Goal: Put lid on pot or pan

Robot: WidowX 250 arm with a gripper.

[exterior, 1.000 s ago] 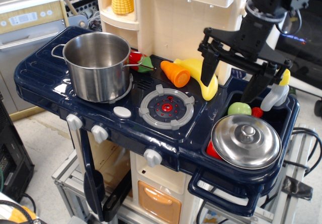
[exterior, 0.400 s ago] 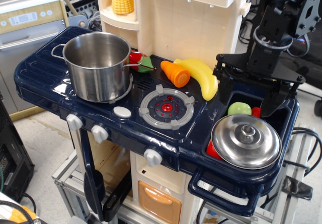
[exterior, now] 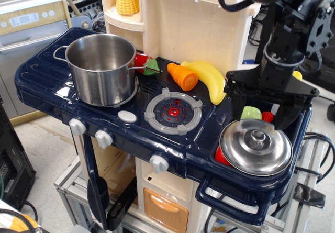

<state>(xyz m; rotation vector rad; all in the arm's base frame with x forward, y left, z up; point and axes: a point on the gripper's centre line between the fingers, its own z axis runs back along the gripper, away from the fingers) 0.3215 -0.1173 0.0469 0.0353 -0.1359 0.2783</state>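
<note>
Claw (exterior: 260, 112) spread wide just above lid (exterior: 256, 146) at lower right; open pot (exterior: 101, 68) stands upper left on counter (exterior: 44, 78).

We've got a dark blue toy stove counter (exterior: 42, 81) carrying the steel pot (exterior: 101, 68) on its left burner, with the grey burner ring (exterior: 173, 111) bare in the middle. Along the back lie a carrot (exterior: 181, 77), a banana (exterior: 209, 79) and a red-green veggie (exterior: 145, 64) touching the pot. The lid (exterior: 256, 146) rests over the sink at the right end.
</note>
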